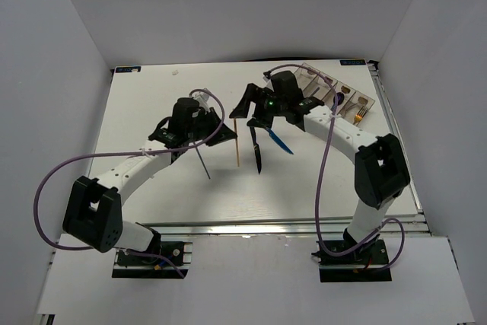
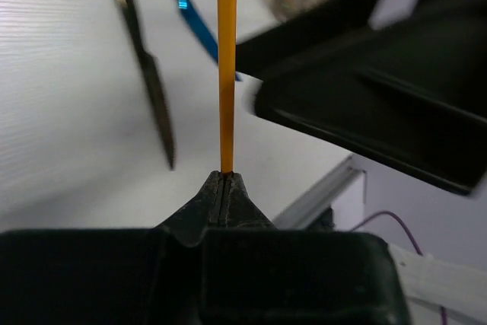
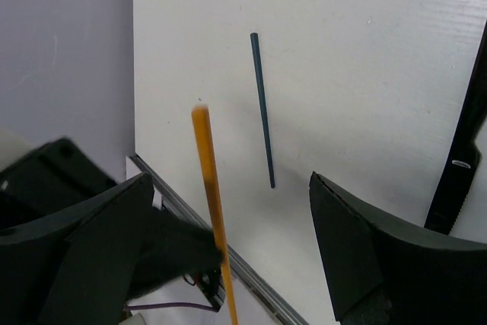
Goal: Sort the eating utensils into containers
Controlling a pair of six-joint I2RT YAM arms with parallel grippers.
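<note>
While we sorted, left fingers (image 2: 211,202) sat clamped on the orange chopstick (image 2: 226,74), mid-counter (image 1: 152,112). Right fingers (image 3: 358,241) gaped wide, empty, close by. Looked like a handover: right must close, then carry to tray (image 1: 335,89).

Soft, even light from above keeps the white worktop (image 1: 190,180) bright without glare, with only faint, diffuse shadows under the arms, and the top view is sharp throughout. In the left wrist view the chopstick (image 2: 226,66) is fairly crisp, while the black knife (image 2: 156,89) and blue knife (image 2: 190,17) smear out of focus. In the right wrist view the left pincer looms dark and soft, the chopstick blurs, and the worktop's ribbing stays clear.
</note>
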